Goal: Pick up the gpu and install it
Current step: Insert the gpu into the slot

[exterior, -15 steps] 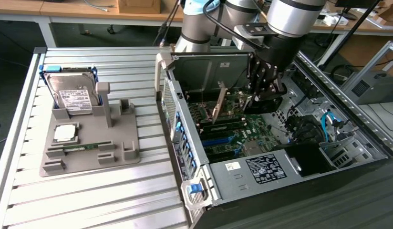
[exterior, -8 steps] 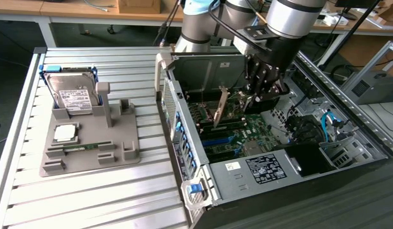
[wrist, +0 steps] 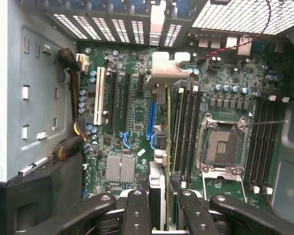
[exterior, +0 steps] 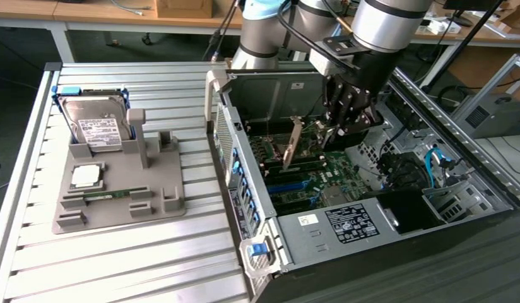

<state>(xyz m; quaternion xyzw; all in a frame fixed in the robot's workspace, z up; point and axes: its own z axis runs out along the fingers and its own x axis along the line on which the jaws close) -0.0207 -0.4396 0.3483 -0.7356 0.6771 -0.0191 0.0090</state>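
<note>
The gpu (exterior: 295,139) is a thin dark card with a silvery bracket at one end. It stands on edge inside the open computer case (exterior: 243,183), just over the green motherboard (exterior: 315,183). My gripper (exterior: 340,134) reaches down into the case and is shut on the card's upper edge. In the wrist view the gpu (wrist: 164,73) runs edge-on away from my gripper (wrist: 161,203), between the two inner fingers (wrist: 137,210). Its bracket points at the slotted rear wall. It lies over the motherboard (wrist: 132,137), close beside a blue expansion slot (wrist: 151,117); I cannot tell whether it is seated.
On the exterior view's left, a grey fixture (exterior: 159,189) on the slatted metal table (exterior: 117,265) holds a hard drive (exterior: 96,126), a square chip (exterior: 85,175) and a green memory stick (exterior: 108,196). Case walls, a power supply (exterior: 348,221) and cables (exterior: 433,164) crowd the arm.
</note>
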